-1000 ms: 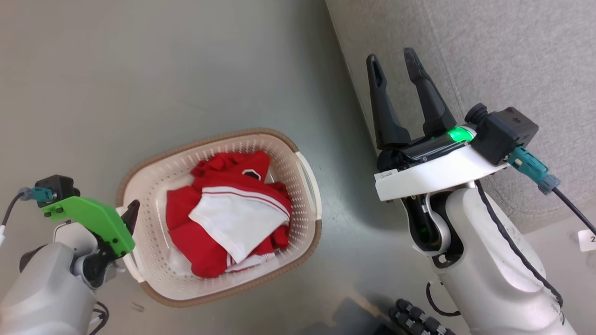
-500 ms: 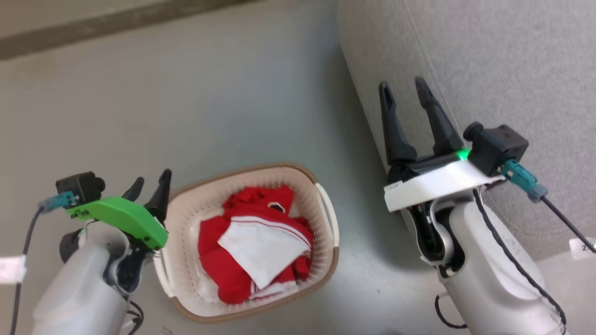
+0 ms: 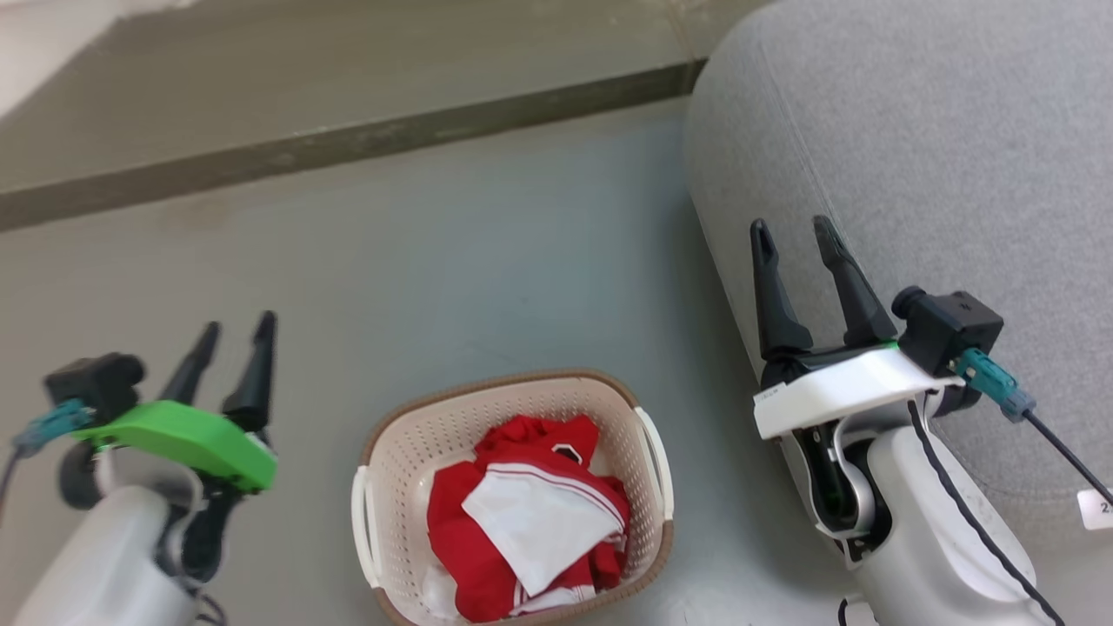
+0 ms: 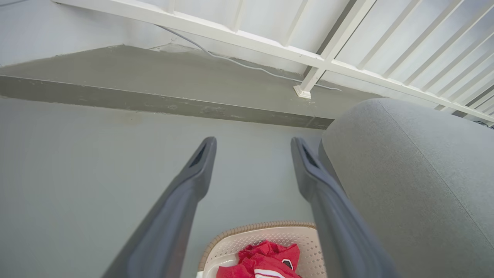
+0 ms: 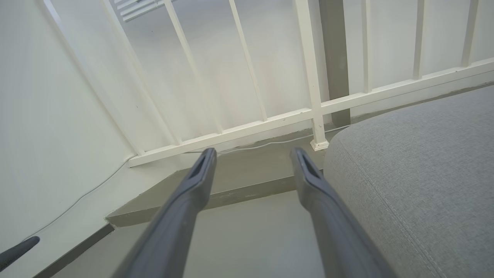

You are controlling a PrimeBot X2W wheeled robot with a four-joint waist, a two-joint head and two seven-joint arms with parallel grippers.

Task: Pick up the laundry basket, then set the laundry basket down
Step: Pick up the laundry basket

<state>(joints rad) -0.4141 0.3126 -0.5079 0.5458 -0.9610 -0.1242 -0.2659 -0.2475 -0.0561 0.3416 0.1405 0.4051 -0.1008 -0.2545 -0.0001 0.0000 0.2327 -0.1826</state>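
The left claw [image 3: 238, 323] hangs at the lower left of the head view. Its two dark fingers are spread apart, hold nothing, and point toward 12 o'clock over bare grey floor [image 3: 487, 261]. In the left wrist view the same gap between its fingers is plain, and the basket's far rim shows low between them.

The laundry basket [image 3: 504, 380] stands on the floor at the bottom centre, at about 4 o'clock from the left claw's tips. It is free of both claws and carries a heap of red and white clothes [image 3: 530, 522]. Its white handles [image 3: 363, 522] sit at roughly 9 and 3 o'clock, so its long axis seems to run across the view, a little tilted. The near end is cut off by the frame, so this is not certain.

The right claw [image 3: 791, 226] also stands apart and empty. It points to 12 o'clock alongside the grey upholstered seat [image 3: 922, 148], with the basket at about 7 o'clock from its tips.

Each handle lies behind and inward of its claw, and neither arm looks clearly nearer. Any grasp would need a claw to draw back toward 6 o'clock and drop.
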